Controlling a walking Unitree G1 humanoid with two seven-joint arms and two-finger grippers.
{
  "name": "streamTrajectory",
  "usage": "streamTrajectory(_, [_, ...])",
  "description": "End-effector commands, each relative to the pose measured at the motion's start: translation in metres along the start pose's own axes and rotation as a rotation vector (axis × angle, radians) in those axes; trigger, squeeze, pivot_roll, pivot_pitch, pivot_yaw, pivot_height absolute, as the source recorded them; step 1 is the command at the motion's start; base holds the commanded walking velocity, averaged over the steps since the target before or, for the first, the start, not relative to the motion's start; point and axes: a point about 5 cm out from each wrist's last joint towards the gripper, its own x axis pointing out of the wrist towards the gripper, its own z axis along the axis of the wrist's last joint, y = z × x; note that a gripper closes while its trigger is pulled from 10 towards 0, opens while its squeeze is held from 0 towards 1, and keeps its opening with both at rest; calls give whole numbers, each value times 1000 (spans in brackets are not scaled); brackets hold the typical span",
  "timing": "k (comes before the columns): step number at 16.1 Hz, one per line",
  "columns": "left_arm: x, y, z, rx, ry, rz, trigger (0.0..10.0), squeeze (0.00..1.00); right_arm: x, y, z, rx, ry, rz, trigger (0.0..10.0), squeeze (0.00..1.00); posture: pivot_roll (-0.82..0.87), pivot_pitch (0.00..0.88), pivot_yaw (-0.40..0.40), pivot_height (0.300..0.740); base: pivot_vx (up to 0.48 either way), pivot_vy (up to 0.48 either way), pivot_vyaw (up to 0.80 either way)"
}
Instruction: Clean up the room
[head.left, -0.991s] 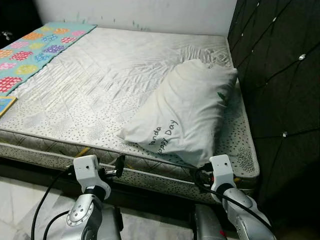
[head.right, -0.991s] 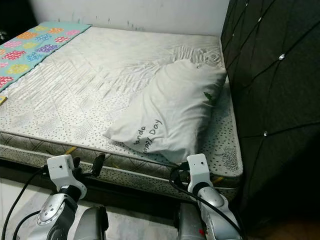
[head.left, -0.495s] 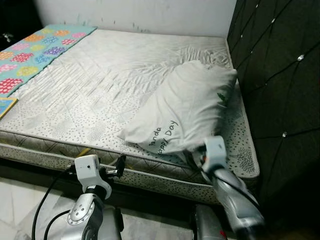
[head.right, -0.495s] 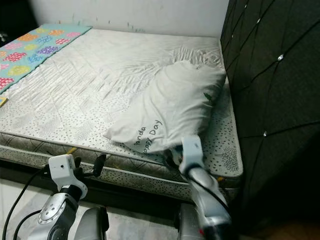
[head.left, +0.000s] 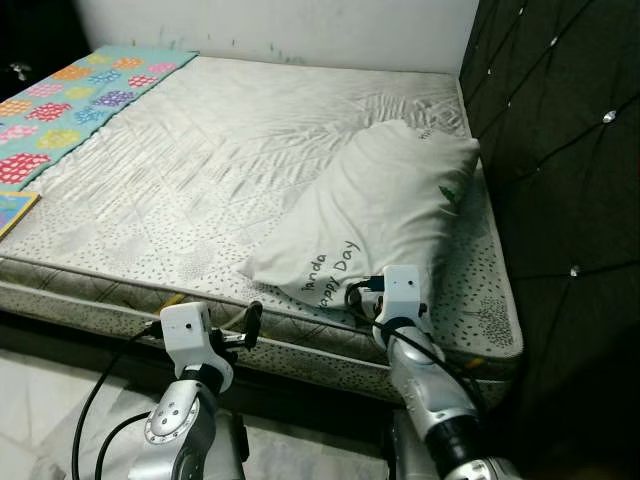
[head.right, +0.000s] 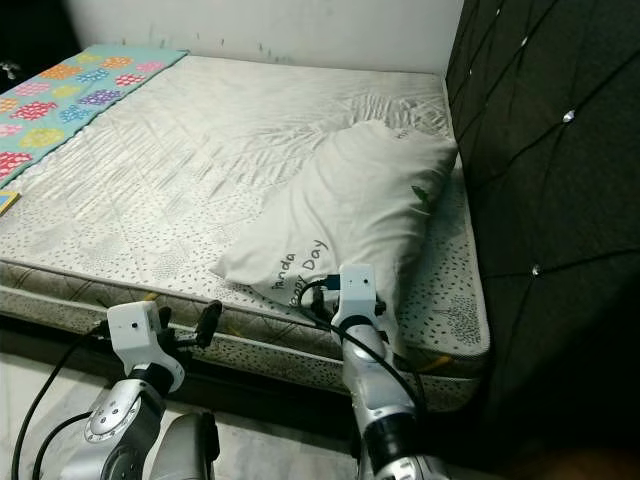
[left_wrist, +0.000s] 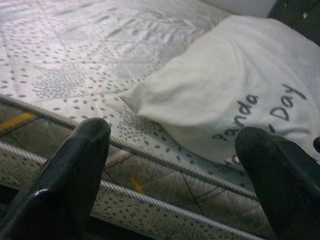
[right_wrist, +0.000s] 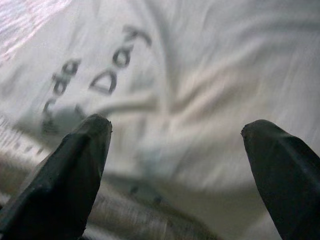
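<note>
— Pillow (head.left: 378, 215) first: where does it lie?

— It lies on the mattress (head.left: 200, 170), in the right half of the head view, slanted. One corner is up beside the dark padded headboard (head.left: 560, 150) and the other end comes down near the front edge of the mattress. The words "Panda Happy Day" are printed near this lower end.

— And the right gripper (right_wrist: 175, 150)?

— It is in the lower middle of the head view, at the lower end of the pillow. In the right wrist view its two black fingers (right_wrist: 75, 165) are spread wide, and the white pillow cloth with the printed letters is between them. I cannot tell if the fingertips touch the cloth; the picture is blurred there.

— What about the left gripper (left_wrist: 175, 175)?

— It is in the lower left of the head view, in front of the side of the mattress and below its top. Its fingers (left_wrist: 70, 170) are also spread and hold nothing. In the left wrist view, the piped edge of the mattress and the near corner of the pillow are between them.

— Anything else on the bed?

— A blanket (head.left: 70, 100) with coloured spots on turquoise lies in the upper left of the frame, well apart from the pillow. A white wall (head.left: 270, 25) is behind the bed.
</note>
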Motion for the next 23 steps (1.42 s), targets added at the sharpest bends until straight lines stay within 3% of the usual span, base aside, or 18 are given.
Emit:
streamTrajectory(1, [-2,-2,6,15,-12,0,10000,0,4,3,10,-2,-54,-27,10000,0,102,0,-4,585,0,0,0])
streamTrajectory(5, [-24,7,7,30,16,-1,10000,0,15,-1,20,-56,-99,-110,10000,0,134,0,6,585,0,0,0])
streamTrajectory(8, [-39,16,2,38,54,20,10000,0,17,-1,12,-137,-79,-109,10000,0,144,7,7,585,0,0,0])
streamTrajectory(9, [-40,16,2,44,60,22,10000,0,17,1,8,-126,-57,-99,10000,0,143,8,8,585,0,0,0])
streamTrajectory(23, [-30,0,3,34,38,-57,10000,0,19,0,7,-113,-71,-46,10000,0,104,0,1,585,57,0,0])
